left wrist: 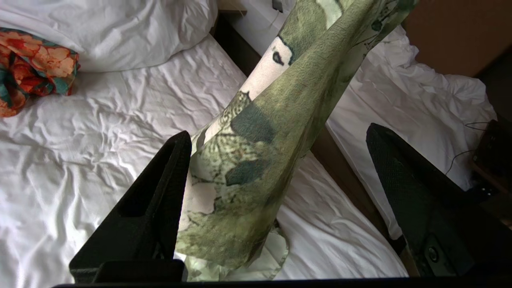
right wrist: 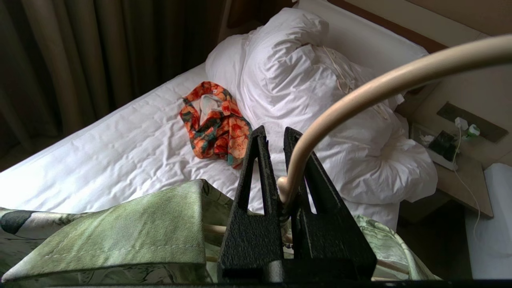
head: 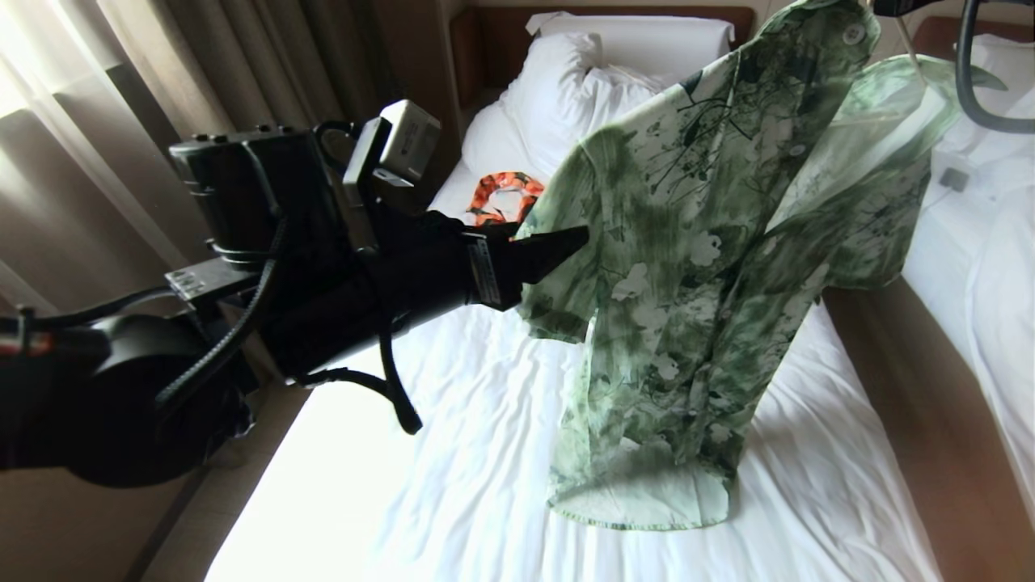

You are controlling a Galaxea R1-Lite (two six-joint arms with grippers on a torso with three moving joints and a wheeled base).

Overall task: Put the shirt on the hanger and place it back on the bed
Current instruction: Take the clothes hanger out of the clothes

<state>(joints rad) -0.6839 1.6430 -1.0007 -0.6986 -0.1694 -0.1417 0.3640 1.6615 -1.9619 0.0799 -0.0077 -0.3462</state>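
Note:
The green flower-print shirt (head: 711,267) hangs in the air over the bed (head: 485,453), its hem just touching the white sheet. It is draped on the cream hanger (right wrist: 360,90). My right gripper (right wrist: 275,130) is shut on the hanger's neck just below the curved hook, high at the right above the shirt collar (right wrist: 132,228). My left gripper (head: 558,242) reaches in from the left at the shirt's sleeve. Its jaws stand wide open (left wrist: 278,130) with the sleeve (left wrist: 280,100) hanging loose between them, resting against one finger (left wrist: 168,188).
An orange, black and teal garment (head: 505,194) lies crumpled near the bunched duvet and pillow (head: 566,73) at the head of the bed. A second white bed (head: 986,242) stands to the right across a wooden gap (head: 914,420). Curtains (head: 121,121) hang at the left.

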